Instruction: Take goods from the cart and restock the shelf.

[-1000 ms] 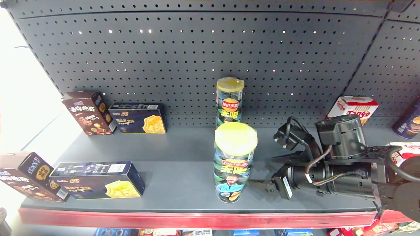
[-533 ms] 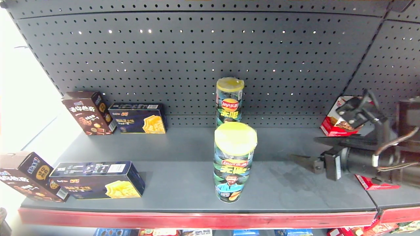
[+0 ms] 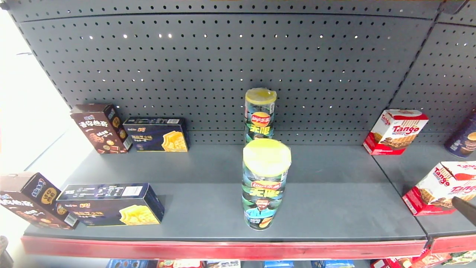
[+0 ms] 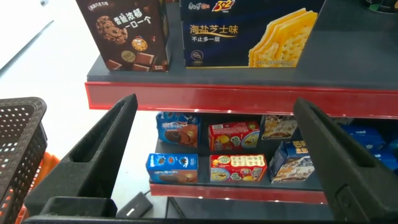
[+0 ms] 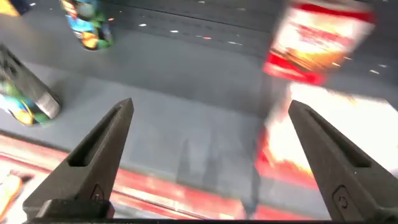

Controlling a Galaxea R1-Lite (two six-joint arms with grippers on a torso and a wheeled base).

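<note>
while the right gripper [image 5: 211, 104] hangs over the shelf board [image 5: 186, 93] in the right wrist view, its fingers stand wide apart with nothing between them. just outside one finger is the front chip can [image 5: 25, 99], and the back chip can [image 5: 87, 25] is farther past that fingertip. beyond the other fingertip sits the back wafer box [image 5: 317, 40], blurred.

in the left wrist view the left gripper [image 4: 214, 102] is also spread wide and empty. past its fingertips runs the red shelf edge [image 4: 249, 98], with a cookie box [image 4: 127, 34] and a cracker box [image 4: 249, 31] standing on that shelf. small packs [image 4: 233, 137] on the lower shelf are framed between the fingers. the black mesh cart basket [image 4: 22, 143] lies outside one finger.

in the head view both chip cans stand upright mid-shelf, one behind the other and well apart from the single right fingertip [image 3: 465, 209]. that tip is close by the front wafer box [image 3: 435, 188]; i cannot tell whether they touch.
</note>
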